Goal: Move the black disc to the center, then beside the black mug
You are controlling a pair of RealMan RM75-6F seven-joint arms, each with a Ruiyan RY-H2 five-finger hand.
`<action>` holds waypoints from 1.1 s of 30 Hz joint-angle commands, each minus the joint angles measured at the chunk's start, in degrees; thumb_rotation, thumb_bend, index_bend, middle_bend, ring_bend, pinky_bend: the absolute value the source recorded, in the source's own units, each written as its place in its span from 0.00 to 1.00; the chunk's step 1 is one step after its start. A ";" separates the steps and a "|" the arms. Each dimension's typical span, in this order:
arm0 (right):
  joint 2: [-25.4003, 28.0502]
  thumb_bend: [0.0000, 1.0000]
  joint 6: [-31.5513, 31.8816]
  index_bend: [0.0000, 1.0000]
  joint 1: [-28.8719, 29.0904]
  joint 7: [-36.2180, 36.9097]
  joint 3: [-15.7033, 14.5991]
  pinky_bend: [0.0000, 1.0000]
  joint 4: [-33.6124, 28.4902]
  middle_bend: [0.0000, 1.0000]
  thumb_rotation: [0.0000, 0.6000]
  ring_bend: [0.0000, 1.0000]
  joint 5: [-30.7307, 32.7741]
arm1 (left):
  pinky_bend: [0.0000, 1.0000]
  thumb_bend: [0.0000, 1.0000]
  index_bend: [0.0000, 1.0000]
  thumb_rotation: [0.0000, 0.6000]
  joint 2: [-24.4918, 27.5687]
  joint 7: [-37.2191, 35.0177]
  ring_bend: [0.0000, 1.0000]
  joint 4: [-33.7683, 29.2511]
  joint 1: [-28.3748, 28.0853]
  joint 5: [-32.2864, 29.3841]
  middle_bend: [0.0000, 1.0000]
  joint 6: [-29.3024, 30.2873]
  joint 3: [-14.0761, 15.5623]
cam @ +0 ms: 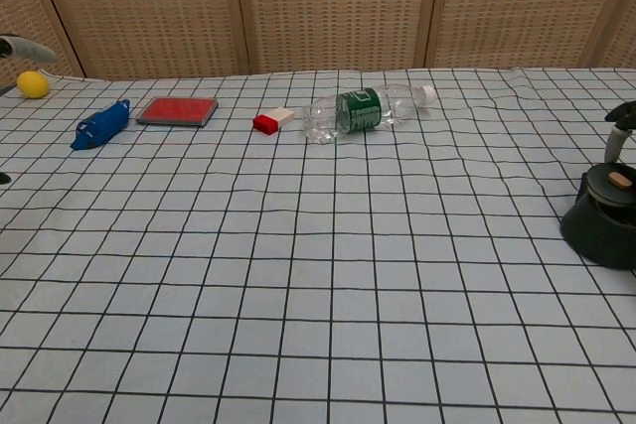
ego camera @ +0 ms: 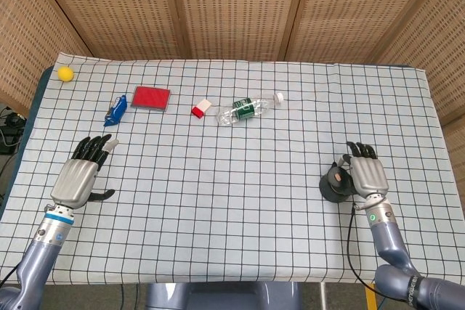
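The black mug [ego camera: 332, 189] [cam: 599, 226] stands at the right of the checked table. The black disc [ego camera: 337, 175] [cam: 610, 184], with a small orange mark on it, lies flat right over the mug's top. My right hand [ego camera: 367, 174] sits just right of the mug and pinches the disc at its edge; in the chest view only its fingertips [cam: 620, 122] show at the frame edge. My left hand [ego camera: 80, 175] hovers over the table's left side, fingers spread and holding nothing.
Along the far side lie a yellow ball [ego camera: 65, 72], a blue pouch [ego camera: 115, 110], a red flat box [ego camera: 151, 97], a small red and white block [ego camera: 201, 107] and a clear bottle [ego camera: 249, 109] on its side. The table edge [ego camera: 436, 179] runs well away from the right hand.
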 commanded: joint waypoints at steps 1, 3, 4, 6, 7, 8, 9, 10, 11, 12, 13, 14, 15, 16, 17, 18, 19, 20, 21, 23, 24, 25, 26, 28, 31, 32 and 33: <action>-0.06 0.38 -0.12 0.52 -0.22 0.07 0.19 0.00 0.17 0.16 1.00 0.00 0.03 | 0.00 0.07 0.00 1.00 -0.02 -0.01 0.00 0.07 0.04 -0.07 0.00 0.01 -0.05; 0.00 0.38 -0.14 0.52 -0.35 0.15 0.34 0.00 0.09 0.16 1.00 0.00 -0.02 | 0.00 0.07 0.00 1.00 -0.05 -0.03 0.00 0.10 0.05 -0.15 0.00 -0.03 -0.10; 0.04 0.38 -0.14 0.52 -0.41 0.18 0.40 0.00 0.03 0.16 1.00 0.00 -0.06 | 0.00 0.07 0.00 1.00 -0.08 -0.01 0.00 0.10 0.05 -0.17 0.00 -0.04 -0.12; 0.17 0.38 -0.10 0.52 -0.51 0.02 0.49 0.00 -0.19 0.16 1.00 0.00 -0.17 | 0.00 0.07 0.00 1.00 -0.12 0.07 0.00 0.08 0.03 -0.07 0.00 -0.14 -0.06; 0.24 0.38 -0.05 0.52 -0.57 -0.12 0.53 0.00 -0.34 0.16 1.00 0.00 -0.20 | 0.00 0.07 0.00 1.00 -0.14 0.10 0.00 0.07 0.04 -0.02 0.00 -0.16 -0.03; 0.28 0.38 -0.02 0.52 -0.62 -0.22 0.56 0.00 -0.44 0.16 1.00 0.00 -0.20 | 0.00 0.07 0.00 1.00 -0.14 0.11 0.00 0.05 0.03 -0.01 0.00 -0.19 -0.04; 0.32 0.38 -0.01 0.52 -0.66 -0.29 0.59 0.00 -0.54 0.16 1.00 0.00 -0.20 | 0.00 0.07 0.00 1.00 -0.13 0.12 0.00 0.04 0.03 -0.01 0.00 -0.21 -0.05; 0.39 0.38 -0.04 0.52 -0.75 -0.31 0.59 0.00 -0.65 0.16 1.00 0.00 -0.26 | 0.00 0.07 0.00 1.00 -0.11 0.12 0.00 0.02 0.04 -0.05 0.00 -0.26 -0.05; 0.43 0.38 -0.09 0.52 -0.81 -0.29 0.57 0.00 -0.70 0.16 1.00 0.00 -0.36 | 0.00 0.07 0.00 1.00 -0.07 0.14 0.00 0.01 0.05 -0.13 0.00 -0.31 -0.06; 0.47 0.38 -0.13 0.52 -0.88 -0.32 0.53 0.00 -0.73 0.16 1.00 0.00 -0.43 | 0.00 0.07 0.00 1.00 -0.04 0.15 0.00 -0.01 0.05 -0.19 0.00 -0.34 -0.07; 0.52 0.38 -0.24 0.52 -0.94 -0.41 0.46 0.00 -0.74 0.16 1.00 0.00 -0.46 | 0.00 0.07 0.00 1.00 -0.01 0.13 0.00 -0.05 0.06 -0.22 0.00 -0.33 -0.12; 0.53 0.38 -0.30 0.52 -0.98 -0.47 0.46 0.00 -0.75 0.16 1.00 0.00 -0.44 | 0.00 0.07 0.00 1.00 0.01 0.12 0.00 -0.05 0.07 -0.22 0.00 -0.32 -0.13; 0.51 0.38 -0.33 0.52 -1.01 -0.50 0.49 0.00 -0.74 0.16 1.00 0.00 -0.41 | 0.00 0.07 0.00 1.00 0.02 0.12 0.00 -0.06 0.08 -0.20 0.00 -0.33 -0.13; 0.48 0.38 -0.36 0.52 -1.07 -0.50 0.53 0.00 -0.71 0.16 1.00 0.00 -0.37 | 0.00 0.07 0.00 1.00 0.05 0.10 0.00 -0.10 0.10 -0.11 0.00 -0.33 -0.10; 0.47 0.38 -0.40 0.52 -1.09 -0.49 0.54 0.00 -0.71 0.16 1.00 0.00 -0.36 | 0.00 0.07 0.00 1.00 0.07 0.09 0.00 -0.12 0.11 -0.06 0.00 -0.32 -0.08; 0.47 0.38 -0.47 0.52 -1.13 -0.48 0.58 0.00 -0.72 0.16 1.00 0.00 -0.36 | 0.00 0.07 0.00 1.00 0.09 0.08 0.00 -0.15 0.13 0.00 0.00 -0.32 -0.06; 0.47 0.38 -0.50 0.52 -1.15 -0.47 0.59 0.00 -0.75 0.16 1.00 0.00 -0.37 | 0.00 0.07 0.00 1.00 0.10 0.07 0.00 -0.16 0.14 0.02 0.00 -0.31 -0.06; 0.48 0.38 -0.52 0.52 -1.20 -0.61 0.53 0.00 -0.78 0.16 1.00 0.00 -0.44 | 0.00 0.07 0.00 1.00 0.12 0.10 0.00 -0.17 0.14 0.01 0.00 -0.33 -0.06; 0.51 0.38 -0.50 0.52 -1.25 -0.71 0.49 0.00 -0.85 0.16 1.00 0.00 -0.46 | 0.00 0.07 0.00 1.00 0.14 0.12 0.00 -0.20 0.15 -0.02 0.00 -0.34 -0.07; 0.61 0.38 -0.54 0.50 -1.34 -0.68 0.52 0.00 -1.09 0.15 1.00 0.00 -0.53 | 0.00 0.07 0.00 1.00 0.16 0.13 0.00 -0.23 0.17 -0.04 0.00 -0.35 -0.08; 0.71 0.38 -0.56 0.50 -1.40 -0.64 0.53 0.00 -1.24 0.15 1.00 0.00 -0.65 | 0.00 0.07 0.00 1.00 0.16 0.15 0.00 -0.25 0.18 -0.02 0.00 -0.35 -0.08; 0.81 0.38 -0.55 0.47 -1.45 -0.70 0.49 0.00 -1.36 0.14 1.00 0.00 -0.84 | 0.00 0.07 0.00 1.00 0.17 0.18 0.00 -0.24 0.18 -0.03 0.00 -0.37 -0.08; 0.90 0.38 -0.57 0.45 -1.48 -0.76 0.44 0.00 -1.48 0.14 1.00 0.00 -0.95 | 0.00 0.07 0.00 1.00 0.17 0.21 0.00 -0.24 0.17 -0.06 0.00 -0.41 -0.09; 1.08 0.37 -0.67 0.41 -1.56 -0.73 0.40 0.00 -1.77 0.12 1.00 0.00 -1.09 | 0.00 0.07 0.00 1.00 0.18 0.23 0.00 -0.24 0.17 -0.14 0.00 -0.48 -0.09; 1.30 0.36 -0.58 0.36 -1.76 -0.64 0.26 0.00 -2.10 0.11 1.00 0.00 -1.74 | 0.00 0.07 0.00 1.00 0.26 0.33 0.00 -0.32 0.16 -0.27 0.00 -0.59 -0.11; 1.31 0.35 -0.50 0.34 -1.83 -0.71 0.18 0.00 -2.16 0.11 1.00 0.00 -1.90 | 0.00 0.07 0.00 1.00 0.29 0.35 0.00 -0.35 0.16 -0.28 0.00 -0.62 -0.11; 1.31 0.35 -0.44 0.33 -1.89 -0.74 0.14 0.00 -2.21 0.10 1.00 0.00 -2.02 | 0.00 0.07 0.00 1.00 0.30 0.35 0.00 -0.37 0.16 -0.28 0.00 -0.63 -0.12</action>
